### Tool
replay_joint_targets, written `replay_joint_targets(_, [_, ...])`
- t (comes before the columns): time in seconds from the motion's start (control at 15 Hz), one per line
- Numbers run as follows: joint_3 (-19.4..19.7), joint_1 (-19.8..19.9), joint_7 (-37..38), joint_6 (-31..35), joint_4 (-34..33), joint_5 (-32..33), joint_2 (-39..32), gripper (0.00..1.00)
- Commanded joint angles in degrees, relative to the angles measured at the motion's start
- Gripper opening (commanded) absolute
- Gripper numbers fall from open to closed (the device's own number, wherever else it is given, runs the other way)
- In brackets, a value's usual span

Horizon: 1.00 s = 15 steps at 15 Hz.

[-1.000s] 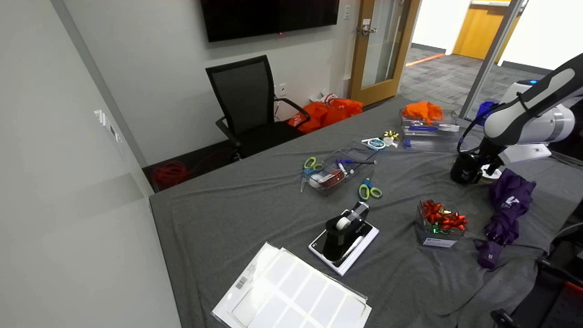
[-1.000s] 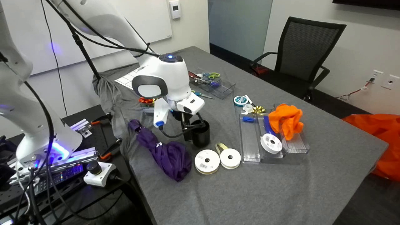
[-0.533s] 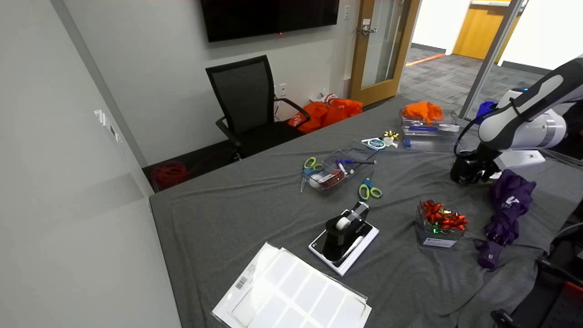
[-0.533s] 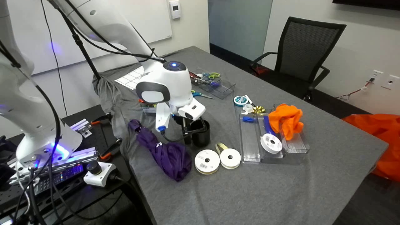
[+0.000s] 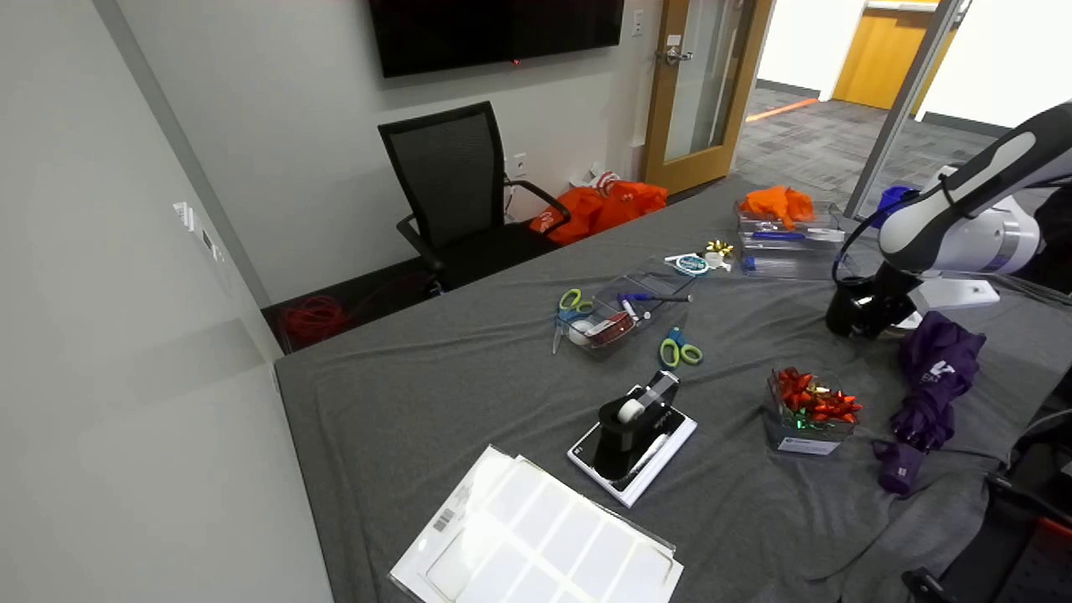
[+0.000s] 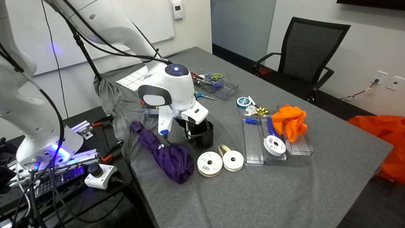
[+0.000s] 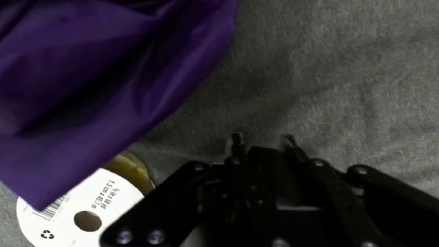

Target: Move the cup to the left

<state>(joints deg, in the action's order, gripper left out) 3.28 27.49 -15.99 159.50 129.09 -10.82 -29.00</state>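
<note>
Both exterior views show the cup (image 6: 206,141) at the fingers (image 7: 236,151) — whether gripped, I cannot tell — only the wrist view makes the nearby spool (image 7: 65,224) legible.

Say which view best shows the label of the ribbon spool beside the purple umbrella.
The wrist view: up close, the label reads "1.5 cm x 45.7 m", though the umbrella partly covers it. In an exterior view the whole spool shows, its print unreadably small; in an exterior view only a white sliver, possibly the spool, shows.

Office, mesh chair (image 6: 311,50), wall screen (image 5: 502,33)
</note>
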Motion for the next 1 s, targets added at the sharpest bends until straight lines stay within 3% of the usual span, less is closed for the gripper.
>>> replay_joint_targets(0.0, [-2.62, 2.85, -3.33, 2.95, -0.02, -2.91, -0.70, 0.03])
replay_joint_targets(0.4, [-2.97, 1.17, 2.58, 3.81, 0.96, -6.79, 2.72, 0.05])
replay_joint_targets(0.67, [0.46, -5.85, 12.89, 1.34, 0.42, -4.60, 5.12, 0.05])
replay_joint_targets(0.93, [-1.16, -9.80, 11.32, -2.59, 0.55, -2.03, 9.26, 0.05])
